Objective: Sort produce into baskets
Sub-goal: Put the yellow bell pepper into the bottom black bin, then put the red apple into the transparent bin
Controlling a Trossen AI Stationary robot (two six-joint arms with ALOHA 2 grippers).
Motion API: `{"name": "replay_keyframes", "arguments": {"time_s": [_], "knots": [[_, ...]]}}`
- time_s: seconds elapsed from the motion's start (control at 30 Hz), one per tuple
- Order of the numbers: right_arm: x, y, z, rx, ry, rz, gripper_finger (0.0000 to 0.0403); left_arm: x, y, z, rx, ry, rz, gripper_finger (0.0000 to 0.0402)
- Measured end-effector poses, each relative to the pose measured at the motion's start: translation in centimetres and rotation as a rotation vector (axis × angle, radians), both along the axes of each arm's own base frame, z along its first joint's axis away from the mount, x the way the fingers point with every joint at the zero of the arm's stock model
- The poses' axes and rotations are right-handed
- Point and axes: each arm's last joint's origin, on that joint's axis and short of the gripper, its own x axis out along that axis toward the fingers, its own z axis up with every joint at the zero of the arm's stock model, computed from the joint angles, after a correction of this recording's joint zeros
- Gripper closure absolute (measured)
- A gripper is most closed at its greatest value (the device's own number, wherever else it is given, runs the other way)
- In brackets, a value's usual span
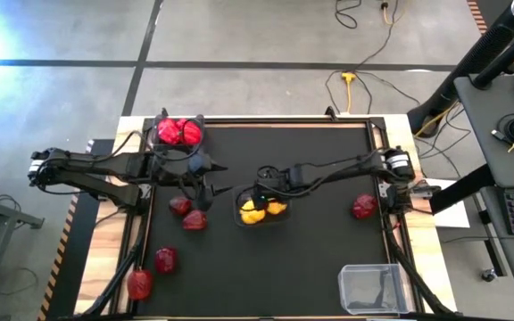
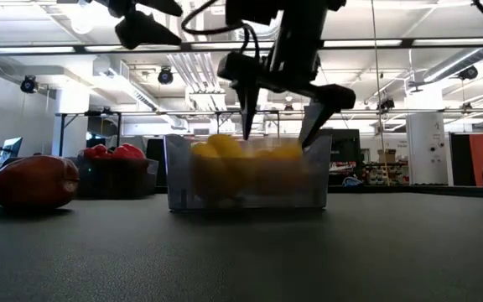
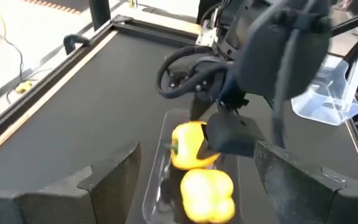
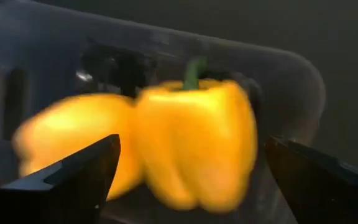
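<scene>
A clear basket [image 1: 239,214] at mid-table holds two yellow peppers [image 1: 261,210]; they also show in the right wrist view [image 4: 197,143]. My right gripper [image 1: 259,194] hangs open just above this basket [image 2: 183,180], its fingers on either side of one yellow pepper without touching it. My left gripper [image 1: 221,181] is open and empty just left of the basket, facing it [image 3: 157,180]. A dark grey basket [image 1: 178,150] at the far left holds red peppers [image 1: 178,132]. Several red pieces lie on the mat: three at the left [image 1: 179,205], [image 1: 194,220], [image 1: 165,259], and one at the right [image 1: 364,207].
An empty clear basket [image 1: 368,287] stands at the near right corner. Another red piece [image 1: 139,283] lies at the near left edge. The two arms are close together over the middle. The mat between the yellow peppers' basket and the right-hand red piece is bare.
</scene>
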Motion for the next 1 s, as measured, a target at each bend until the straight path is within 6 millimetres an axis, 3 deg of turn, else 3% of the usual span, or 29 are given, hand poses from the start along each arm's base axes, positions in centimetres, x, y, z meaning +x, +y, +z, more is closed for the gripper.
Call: {"name": "replay_keyframes", "arguments": {"time_s": [0.1,0.27,0.4,0.53,0.7,0.83,1.0], "knots": [[-0.2,-0.5,0.2,-0.006,0.015,0.022,0.0019,-0.5,0.1,0.1,0.01,0.008,0.024,0.0106],[-2.2,-0.9,2.7,-0.031,0.052,0.04,0.0018,-1.0,0.3,0.3,0.035,0.008,0.069,0.0106],[-5.5,-0.8,4.7,-0.046,0.224,0.061,0.0018,-0.9,0.3,0.5,0.072,-0.001,0.07,0.0106],[-9.6,-0.4,5.6,-0.036,0.504,0.102,0.0017,-0.3,0.2,0.4,0.111,-0.007,0.016,0.0106],[-13.0,-0.3,4.6,0.028,0.501,0.186,0.0017,1.0,0.1,0.4,0.105,-0.062,-0.003,0.0106],[-15.3,-0.2,3.2,0.053,0.576,0.451,0.0017,1.9,0.1,0.1,0.075,-0.083,0.01,0.0106],[-17.1,-0.1,2.2,0.083,0.634,1.008,0.0017,2.6,0.0,-0.5,0.024,-0.075,0.034,0.0106]]}}
